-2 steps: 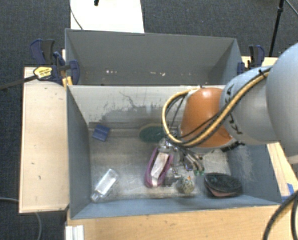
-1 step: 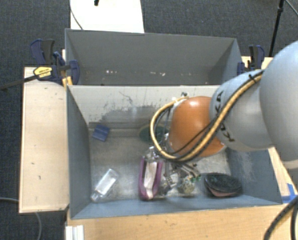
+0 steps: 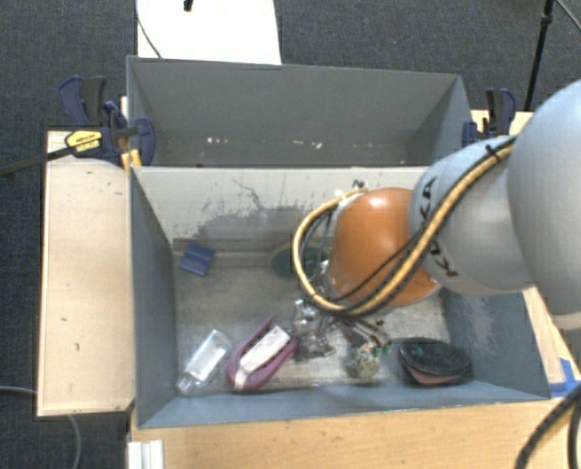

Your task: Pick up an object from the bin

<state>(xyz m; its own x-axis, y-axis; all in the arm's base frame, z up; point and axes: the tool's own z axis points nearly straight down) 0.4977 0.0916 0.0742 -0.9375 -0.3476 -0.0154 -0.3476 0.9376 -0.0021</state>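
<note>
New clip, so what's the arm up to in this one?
The arm reaches into the bin from the right. Its tool is low near the front wall, next to a purple and white packet. A greenish scrap and a dark oval lie on its other side. A clear pouch and a blue block lie further left. Whether anything is gripped can't be told.

The arm (image 3: 554, 193) is large, round and light grey, with dark letters near its wrist. An orange, dome-shaped cover (image 3: 378, 237) is fixed there. 1 black and 1 yellow cable (image 3: 298, 247) loop beside it. The gripper (image 3: 314, 328) is small, grey metal.
</note>
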